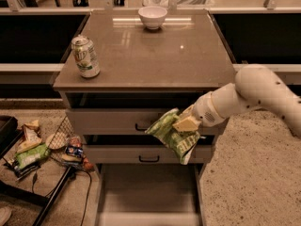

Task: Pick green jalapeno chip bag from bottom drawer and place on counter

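A white robot arm's pincer [186, 125] pinches the green jalapeno chip bag [172, 139], held in the air before the upper drawer fronts, above the open bottom drawer [148, 192]. The worktop [155, 55] above carries a soda can [85, 56] and a white bowl [152, 17].

Gripper [186, 125], clamped on the green jalapeno chip bag [175, 134], hangs before the two upper drawer fronts [113, 121], at 5 o'clock from the counter [160, 60] centre and below its front lip.

Obstacles on the counter: soda can [85, 56] upright at 9 o'clock, near the left edge; white bowl [152, 17] at 12 o'clock, by the back edge.

Free room: counter centre, right half and front strip.

The arm [244, 95] fills the 4 o'clock approach.

Bottom drawer [148, 192] stands open at 6 o'clock, with open floor.

The bag possibly touches the drawer fronts; cannot tell.
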{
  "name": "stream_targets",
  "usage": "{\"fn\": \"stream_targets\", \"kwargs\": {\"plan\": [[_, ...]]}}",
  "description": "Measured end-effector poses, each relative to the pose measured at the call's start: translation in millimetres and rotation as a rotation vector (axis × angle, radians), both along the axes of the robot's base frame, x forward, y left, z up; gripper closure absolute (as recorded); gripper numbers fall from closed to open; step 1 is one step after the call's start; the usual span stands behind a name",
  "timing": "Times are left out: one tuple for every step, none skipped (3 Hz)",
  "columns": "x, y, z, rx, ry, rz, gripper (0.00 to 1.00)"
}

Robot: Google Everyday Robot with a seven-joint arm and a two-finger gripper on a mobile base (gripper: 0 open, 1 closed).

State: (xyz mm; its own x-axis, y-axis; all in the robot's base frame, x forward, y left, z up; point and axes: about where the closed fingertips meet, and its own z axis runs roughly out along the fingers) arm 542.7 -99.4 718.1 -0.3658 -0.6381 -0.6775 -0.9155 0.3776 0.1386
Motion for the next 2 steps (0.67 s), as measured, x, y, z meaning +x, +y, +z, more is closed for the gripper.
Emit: {"fn": "stream_targets", "kwargs": {"plan": [[4.3,10.8,69.1,-0.041,-0.044,0.019,1.0],[24.4,14.3,143.5,-0.119,-0.081,0.001,1.0]]}}
